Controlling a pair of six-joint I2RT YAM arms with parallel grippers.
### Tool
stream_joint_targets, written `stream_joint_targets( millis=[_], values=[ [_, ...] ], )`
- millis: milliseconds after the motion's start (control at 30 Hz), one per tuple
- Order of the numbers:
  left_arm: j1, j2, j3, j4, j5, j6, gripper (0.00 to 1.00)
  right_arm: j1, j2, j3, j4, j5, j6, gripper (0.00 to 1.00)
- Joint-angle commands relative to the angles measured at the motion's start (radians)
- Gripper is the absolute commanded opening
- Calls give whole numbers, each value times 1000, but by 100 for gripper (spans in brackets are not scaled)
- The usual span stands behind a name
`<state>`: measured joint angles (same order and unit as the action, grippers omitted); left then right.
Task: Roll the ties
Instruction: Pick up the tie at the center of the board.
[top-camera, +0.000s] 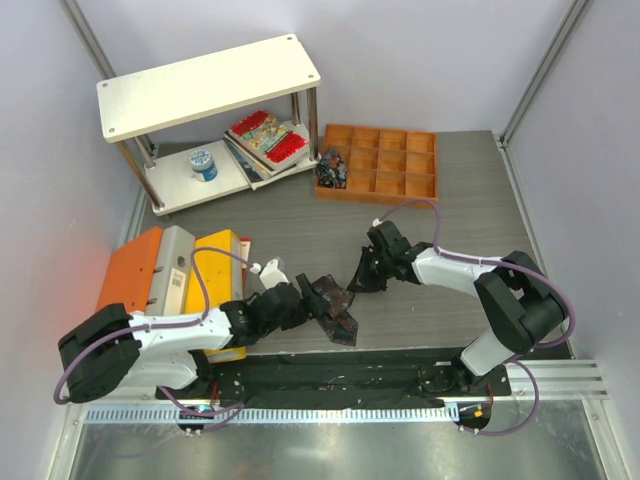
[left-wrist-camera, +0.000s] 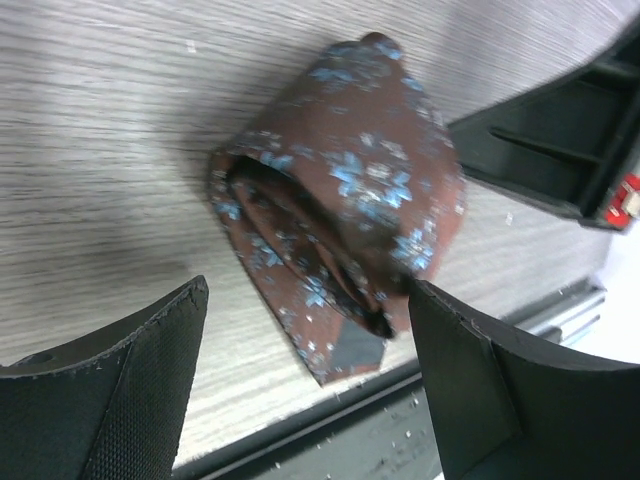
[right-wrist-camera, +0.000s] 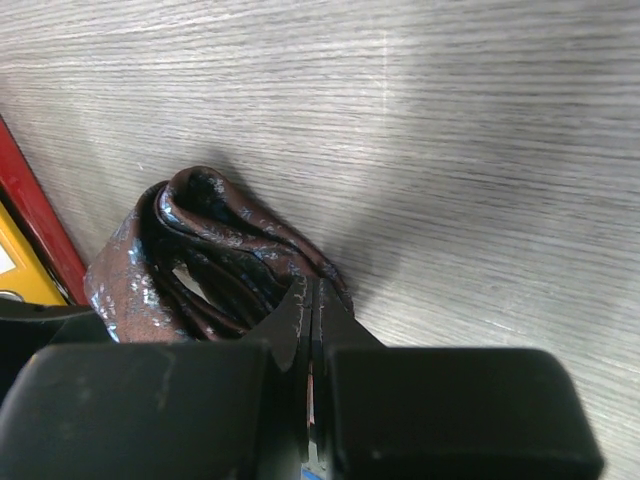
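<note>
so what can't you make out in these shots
- Right wrist: whether the right gripper pinches the tie; the gripper itself hides the contact.
- Top external: small items in the orange compartment tray; too small to identify.
- Top external: the tie's left part; the left gripper covers it.

White two-tier shelf holding blue-and-white canister and red patterned books, orange compartment tray, orange box, grey box, yellow box, wood-grain table.
</note>
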<state>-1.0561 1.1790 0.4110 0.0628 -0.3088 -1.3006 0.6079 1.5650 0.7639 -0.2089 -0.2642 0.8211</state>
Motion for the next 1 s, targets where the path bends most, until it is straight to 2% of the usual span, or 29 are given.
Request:
stream_joint_targets(
  millis=[0,133,500,733,900,967],
  values=[
    [-4,51,-6,86,-72,-64,80,12,-22,-41,95,11,47,1],
    [-7,94,-26,152,-78,-86,80,26,-11,-52,120,14,72,1],
    [-30,110,-44,175,-128,-120,78,53,26,-64,169,16,98,1],
    [-30,191,-25,224,-139,-132,75,66,46,-74,201,10,119,1],
    [-30,283,-12,276,-144,-177,65,78,38,-109,250,5,144,1],
    [-31,295,-3,278,-141,-180,57,84,35,-120,262,6,154,1]
  ],
)
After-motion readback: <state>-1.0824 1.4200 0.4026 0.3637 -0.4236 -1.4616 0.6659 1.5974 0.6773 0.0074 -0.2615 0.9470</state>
